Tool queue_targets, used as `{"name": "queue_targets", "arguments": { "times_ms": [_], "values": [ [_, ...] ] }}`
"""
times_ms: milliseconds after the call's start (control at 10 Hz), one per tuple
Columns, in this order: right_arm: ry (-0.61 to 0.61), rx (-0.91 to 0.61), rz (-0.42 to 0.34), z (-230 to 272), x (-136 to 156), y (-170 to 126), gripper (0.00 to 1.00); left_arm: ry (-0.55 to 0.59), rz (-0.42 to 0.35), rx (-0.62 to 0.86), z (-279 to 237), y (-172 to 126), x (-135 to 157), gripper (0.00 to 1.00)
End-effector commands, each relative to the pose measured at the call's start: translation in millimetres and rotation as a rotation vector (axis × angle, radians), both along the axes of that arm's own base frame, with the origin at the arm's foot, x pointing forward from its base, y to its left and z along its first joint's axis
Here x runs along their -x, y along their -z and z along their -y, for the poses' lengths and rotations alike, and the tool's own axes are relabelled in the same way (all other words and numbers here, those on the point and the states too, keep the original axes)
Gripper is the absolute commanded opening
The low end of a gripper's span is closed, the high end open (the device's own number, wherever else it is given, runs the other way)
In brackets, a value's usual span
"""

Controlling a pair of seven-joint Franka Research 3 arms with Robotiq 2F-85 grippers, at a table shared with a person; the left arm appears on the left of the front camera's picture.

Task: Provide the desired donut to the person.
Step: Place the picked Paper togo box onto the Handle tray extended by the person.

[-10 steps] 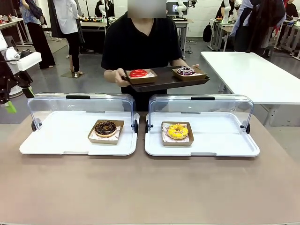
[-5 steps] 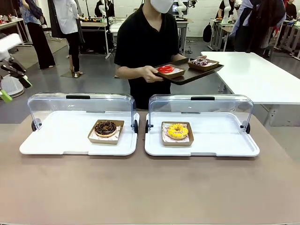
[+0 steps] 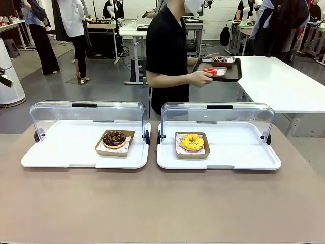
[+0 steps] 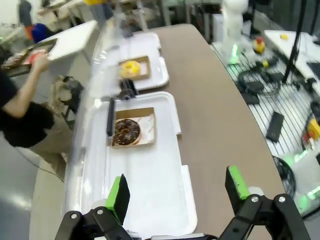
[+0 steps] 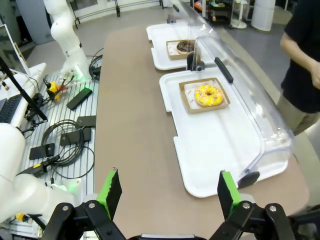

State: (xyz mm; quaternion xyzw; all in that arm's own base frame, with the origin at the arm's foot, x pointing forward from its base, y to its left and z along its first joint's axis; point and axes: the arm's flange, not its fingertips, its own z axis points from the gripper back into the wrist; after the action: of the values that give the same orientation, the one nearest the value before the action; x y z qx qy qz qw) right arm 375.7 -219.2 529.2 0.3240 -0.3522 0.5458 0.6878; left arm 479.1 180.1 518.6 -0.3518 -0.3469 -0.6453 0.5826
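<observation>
Your left claw and right claw both sit wide open with nothing in them, up over the surface. The chocolate donut is in the left case, the yellow donut in the right. The person stands side-on behind, carrying a dark tray
</observation>
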Motion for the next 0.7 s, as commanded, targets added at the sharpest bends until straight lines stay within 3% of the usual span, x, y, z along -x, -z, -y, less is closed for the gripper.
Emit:
{"name": "queue_targets", "arguments": {
  "times_ms": [0,300,600],
  "values": [
    [-0.013,0.0,0.006,0.5,0.9,0.5,1.0,-0.088,0.01,0.069,-14.0,-1.2,2.6,1.0],
    [-0.013,0.0,0.006,0.5,0.9,0.5,1.0,-0.108,-0.011,0.079,-36.0,12.7,30.5,1.0],
    [-0.013,0.0,0.006,0.5,0.9,0.5,1.0,-0.119,-0.014,0.09,-46.8,14.7,35.1,1.0]
  ]
}}
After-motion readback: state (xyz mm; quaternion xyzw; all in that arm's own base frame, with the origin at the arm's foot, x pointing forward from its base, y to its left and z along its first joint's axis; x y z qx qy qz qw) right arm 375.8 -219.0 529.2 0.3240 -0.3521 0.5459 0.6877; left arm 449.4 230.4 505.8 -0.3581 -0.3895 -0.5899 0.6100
